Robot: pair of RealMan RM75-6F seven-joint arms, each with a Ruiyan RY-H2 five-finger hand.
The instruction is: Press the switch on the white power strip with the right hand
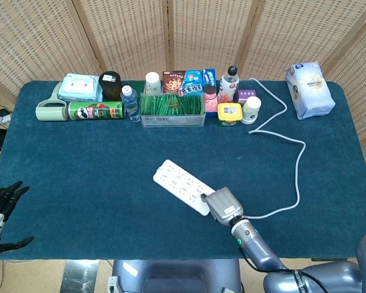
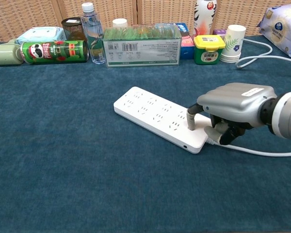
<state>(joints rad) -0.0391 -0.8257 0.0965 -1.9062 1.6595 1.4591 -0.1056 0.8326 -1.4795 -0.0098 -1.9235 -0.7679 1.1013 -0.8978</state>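
The white power strip [image 1: 178, 185] [image 2: 155, 116] lies diagonally on the blue tablecloth, its cable end toward the robot's right. My right hand [image 1: 223, 206] [image 2: 231, 109] hovers over that near end, palm down. One finger [image 2: 191, 118] points straight down and touches the top of the strip where the switch sits; the other fingers are curled under the palm. The switch itself is hidden by the hand. My left hand [image 1: 1, 207] hangs off the table's left front corner with its fingers spread and nothing in it.
The white cable [image 1: 296, 177] [image 2: 262, 151] runs from the strip to the back right. Along the back edge stand a green chip can [image 1: 96, 110], a water bottle [image 2: 89, 33], a clear box of green straws [image 2: 141, 45], cups, snack boxes and a white bag [image 1: 309, 89].
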